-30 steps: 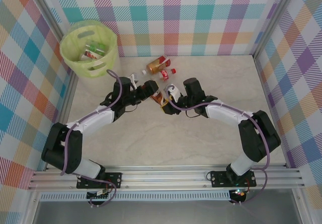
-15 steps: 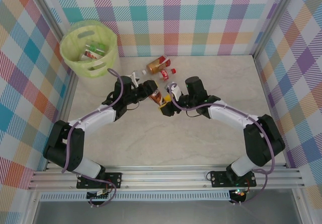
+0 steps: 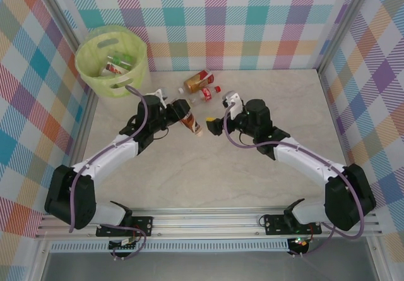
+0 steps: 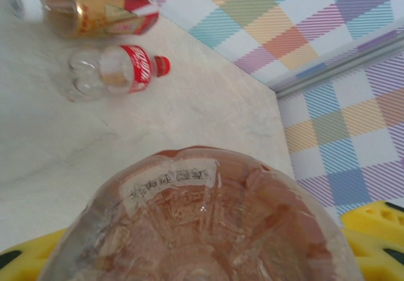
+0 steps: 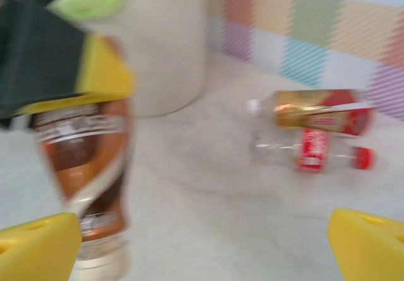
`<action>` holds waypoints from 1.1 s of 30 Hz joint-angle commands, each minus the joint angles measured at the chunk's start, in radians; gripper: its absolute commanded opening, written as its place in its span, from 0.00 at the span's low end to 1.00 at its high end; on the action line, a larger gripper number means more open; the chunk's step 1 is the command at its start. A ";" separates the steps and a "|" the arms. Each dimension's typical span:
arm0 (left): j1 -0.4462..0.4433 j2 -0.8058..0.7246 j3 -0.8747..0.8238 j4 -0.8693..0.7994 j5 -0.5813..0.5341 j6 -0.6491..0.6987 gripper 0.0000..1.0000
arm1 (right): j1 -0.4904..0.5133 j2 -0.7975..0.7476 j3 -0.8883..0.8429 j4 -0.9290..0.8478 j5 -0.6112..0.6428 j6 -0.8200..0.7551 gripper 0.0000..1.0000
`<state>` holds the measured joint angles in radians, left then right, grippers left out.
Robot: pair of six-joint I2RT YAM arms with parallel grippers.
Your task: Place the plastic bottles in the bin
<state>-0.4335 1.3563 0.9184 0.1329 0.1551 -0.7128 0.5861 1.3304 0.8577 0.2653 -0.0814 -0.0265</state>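
My left gripper [image 3: 180, 112] is shut on a brown-labelled plastic bottle [image 3: 191, 123], held above the table's middle. In the left wrist view that bottle's base [image 4: 202, 218] sits between the yellow pads [image 4: 379, 230]. My right gripper [image 3: 218, 122] stands open just right of the bottle, apart from it. Its yellow fingertips [image 5: 38, 249] are spread wide, with the held bottle [image 5: 88, 167] to their left. Two more bottles lie near the back wall: a gold-and-red one [image 3: 199, 80] and a red-labelled one [image 3: 207, 93]. The yellow-green bin [image 3: 95, 72] stands at the back left with bottles inside.
Checked walls close in the table [image 3: 208, 173] at the back and both sides. A metal rail [image 3: 208, 221] runs along the near edge by the arm bases. Both lying bottles also show in the left wrist view [image 4: 101, 3] [image 4: 120, 72].
The right gripper opened, let go of the brown bottle and drew back to the right. The left gripper shut on that bottle and carried it slightly left and back.
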 commanded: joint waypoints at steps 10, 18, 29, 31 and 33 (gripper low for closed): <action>0.037 -0.136 0.250 -0.303 -0.221 0.311 0.51 | 0.004 -0.061 -0.056 0.152 0.297 0.096 1.00; 0.044 -0.105 0.455 -0.361 -0.324 0.500 0.50 | 0.004 -0.081 -0.068 0.164 0.277 0.073 1.00; 0.125 -0.055 0.662 -0.263 -0.452 0.818 0.50 | 0.004 -0.112 -0.068 0.125 0.243 0.053 1.00; 0.157 -0.036 0.707 -0.267 -0.464 0.882 0.50 | 0.004 -0.116 -0.070 0.122 0.241 0.050 1.00; 0.182 -0.008 0.761 -0.286 -0.488 0.957 0.50 | 0.004 -0.117 -0.069 0.118 0.241 0.045 1.00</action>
<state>-0.2821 1.3235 1.6066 -0.1818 -0.2771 0.0898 0.5861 1.2404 0.7975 0.3798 0.1734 0.0372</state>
